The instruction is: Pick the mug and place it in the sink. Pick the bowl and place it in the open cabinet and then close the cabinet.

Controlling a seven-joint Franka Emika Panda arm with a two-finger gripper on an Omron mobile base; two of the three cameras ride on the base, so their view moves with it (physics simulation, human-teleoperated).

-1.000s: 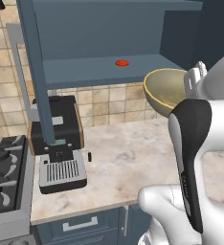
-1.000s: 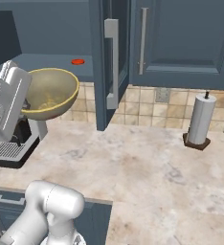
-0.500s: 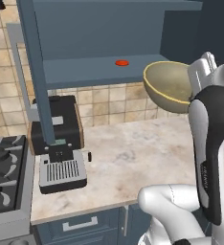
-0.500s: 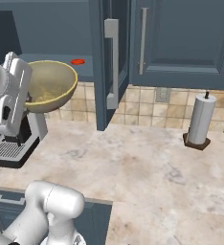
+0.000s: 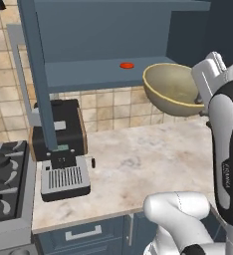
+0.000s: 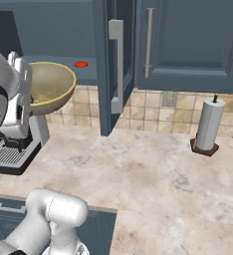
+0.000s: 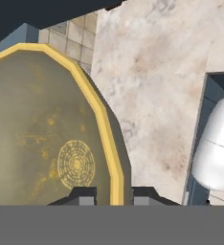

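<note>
Over the last second the arm has held the wide olive-tan bowl with the glossy yellowish inside point(image 5: 172, 90) at about shelf height, with the end effector point(image 7: 114, 196) clamped on its rim, one finger inside and one outside. The bowl hangs tilted right beside the end effector, just in front of the blue shelf of the open slate-blue wall cabinet point(image 5: 103, 74), where a small red disc point(image 5: 127, 65) sits further in. I'd guess it's lined up to slide in; closing the flat cabinet door point(image 6: 111, 64) isn't done yet.
</note>
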